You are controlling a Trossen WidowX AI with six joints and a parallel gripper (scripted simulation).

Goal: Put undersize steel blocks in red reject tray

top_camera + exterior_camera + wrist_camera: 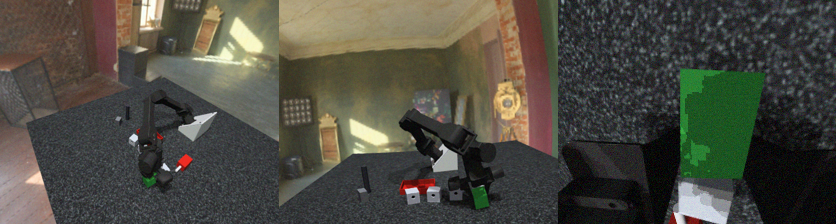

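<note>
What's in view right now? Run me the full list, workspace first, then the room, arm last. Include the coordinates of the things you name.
GO gauge (148, 182) (481, 198) (720, 125): one, green, between the gripper's fingers
Bored blocks (135, 141) (409, 200) (703, 197): three, light grey, in a row beside the tray
Reject tray (160, 136) (402, 191): one, red, behind the blocks in the exterior view
Pin tool (185, 161) (673, 219): one, red with white pin, lying on the mat
Small block (118, 119) (363, 196): one, grey, by the post
Post (127, 112) (366, 179): one, black, upright
Wedge (196, 130) (448, 163): one, white, at the arm's base
Ornate frame (215, 11) (328, 120): one, gold, far wall
Bin (168, 45) (294, 167): one, dark, room floor
Cabinet (126, 64): one, grey, beyond the table
Arm (148, 115) (437, 125): one, black, reaching over the workspace
Gripper (154, 176) (474, 190) (708, 170): one, black, shut on the gauge
</note>
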